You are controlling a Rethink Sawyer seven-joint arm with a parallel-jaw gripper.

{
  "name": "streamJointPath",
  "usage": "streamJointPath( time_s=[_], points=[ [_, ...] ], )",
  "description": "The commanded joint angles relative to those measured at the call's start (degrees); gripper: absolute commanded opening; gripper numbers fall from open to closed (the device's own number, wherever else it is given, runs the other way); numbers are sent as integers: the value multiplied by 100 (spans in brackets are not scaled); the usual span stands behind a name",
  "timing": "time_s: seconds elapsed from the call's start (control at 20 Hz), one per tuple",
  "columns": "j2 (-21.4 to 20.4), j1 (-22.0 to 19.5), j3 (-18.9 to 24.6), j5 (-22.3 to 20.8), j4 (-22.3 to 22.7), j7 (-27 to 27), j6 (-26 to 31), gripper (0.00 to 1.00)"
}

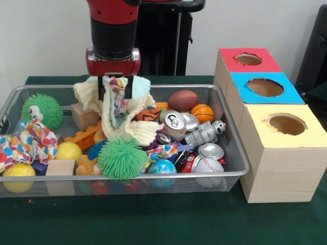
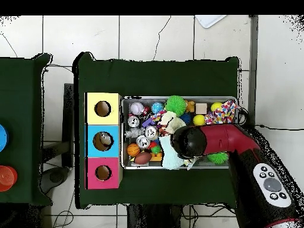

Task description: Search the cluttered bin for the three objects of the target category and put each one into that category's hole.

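Plastic bags: none can be picked out for certain in the bin (image 1: 232, 176); if they are there, the toys and cloths cover them.
Bin front: a green spiky ball (image 1: 121, 157) lies against the near rim, with a globe ball (image 1: 162, 167), a baseball (image 1: 208, 164) and a wooden block (image 1: 60, 167) beside it; a yellow ball (image 1: 18, 171) sits in the near corner.
Bin middle: shiny drink cans (image 1: 174, 124) cluster near a grey toy robot (image 1: 205, 133); a spotted cloth (image 1: 28, 143) lies on the opposite side.
Bin back: a toy football (image 1: 182, 100), a small basketball (image 1: 203, 113) and a second green spiky ball (image 1: 42, 111).
Gripper: the gripper (image 1: 115, 93) is clenched on a pale cream cloth (image 1: 125, 120) with a patterned strip, which hangs from it down into the pile.
Hidden: the cloth masks whatever lies under the gripper; in the overhead view the arm (image 2: 225, 139) covers part of the bin.
Red-topped hole (image 1: 248, 59): farthest of the three box holes, beyond the blue-topped hole (image 1: 264, 87) and the yellow-topped hole (image 1: 286, 124); its inside cannot be seen from the front.
Surface: dark green table cover (image 1: 153, 219).
Room: pale wall behind; white tiled floor (image 2: 148, 35) around the table.
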Motion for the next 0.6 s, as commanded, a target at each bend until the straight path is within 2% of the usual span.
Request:
streamJointPath(
  time_s=[0.05, 0.45, 0.6],
  points=[
    [-139, -266, 538, -195, -652, -2126, 984, 100],
    [-426, -517, 882, -5, -1029, -2784, 1895, 100],
    [-411, -602, 968, 19, -1018, -2778, 1929, 100]
  ],
)
